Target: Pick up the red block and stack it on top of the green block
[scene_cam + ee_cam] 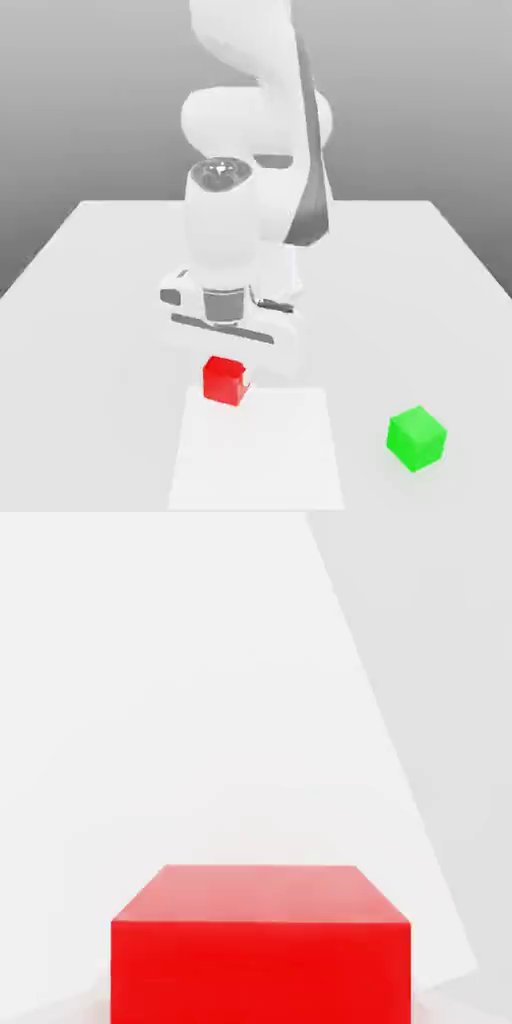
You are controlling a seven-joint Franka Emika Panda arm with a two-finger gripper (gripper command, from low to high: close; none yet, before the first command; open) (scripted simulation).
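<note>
1. Step in hand: the grasp. The arm is bent low over the table (90, 260), with the claw (232, 372) down at the red block (224, 380).
2. Claw state: fingers are drawn together. Judging by the exterior view, they are clamped on the red block, since the hand sits directly on top of it; the finger contact itself is hidden by the hand body.
3. Red block location: on the table, at the near edge of the hand, on the upper corner of a lighter square patch (260, 450) towards the exterior view's left. The hand view has the red block (260, 942) close up and squarely framed, which fits a centred grip.
4. Green block (416, 437): sits on the table well apart from the red one, towards the exterior view's right and slightly nearer the camera. Nothing on top of it.
5. Next move calls for: a straight lift to clear the table, a traverse towards the exterior view's right, alignment over the green block, then a gentle descent before release.
6. Risk: a misaligned drop would tip the stack.
</note>
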